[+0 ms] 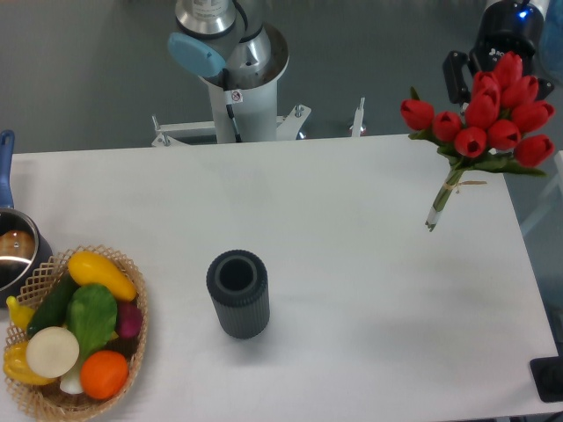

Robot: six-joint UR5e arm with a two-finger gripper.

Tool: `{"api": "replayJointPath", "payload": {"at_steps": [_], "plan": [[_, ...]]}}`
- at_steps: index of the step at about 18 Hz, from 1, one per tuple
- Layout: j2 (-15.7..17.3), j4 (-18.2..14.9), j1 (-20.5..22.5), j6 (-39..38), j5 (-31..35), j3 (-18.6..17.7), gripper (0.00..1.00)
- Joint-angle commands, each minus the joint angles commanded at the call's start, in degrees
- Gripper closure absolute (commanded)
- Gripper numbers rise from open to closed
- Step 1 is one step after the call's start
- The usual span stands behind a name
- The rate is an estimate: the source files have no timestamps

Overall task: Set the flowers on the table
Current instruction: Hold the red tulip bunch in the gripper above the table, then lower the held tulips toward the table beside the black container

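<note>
Red tulips with green leaves, the flowers (493, 110), hang at the far right end of your white counter (352, 264), heads up against the dark gripper (493, 66) and tied stems slanting down-left toward the surface; you cannot tell whether the stem tips touch it. The fingers are hidden behind the blooms, so you cannot tell whether they are wide or closed. Near the middle stands an upright dark ribbed vase (237, 293), well apart from the bunch, and a wicker basket of vegetables (75, 338) sits at your near-left corner beside a pot (13, 251).
</note>
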Motion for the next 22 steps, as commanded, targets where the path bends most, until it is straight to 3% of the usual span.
{"api": "replayJointPath", "payload": {"at_steps": [12, 18, 22], "plan": [[0.61, -0.09, 0.18, -0.62, 0.88, 0.0, 0.64], [3.16, -0.18, -0.97, -0.44, 15.09, -0.18, 0.64], [3.17, -0.09, -3.59, -0.35, 22.39, -0.61, 0.64]]}}
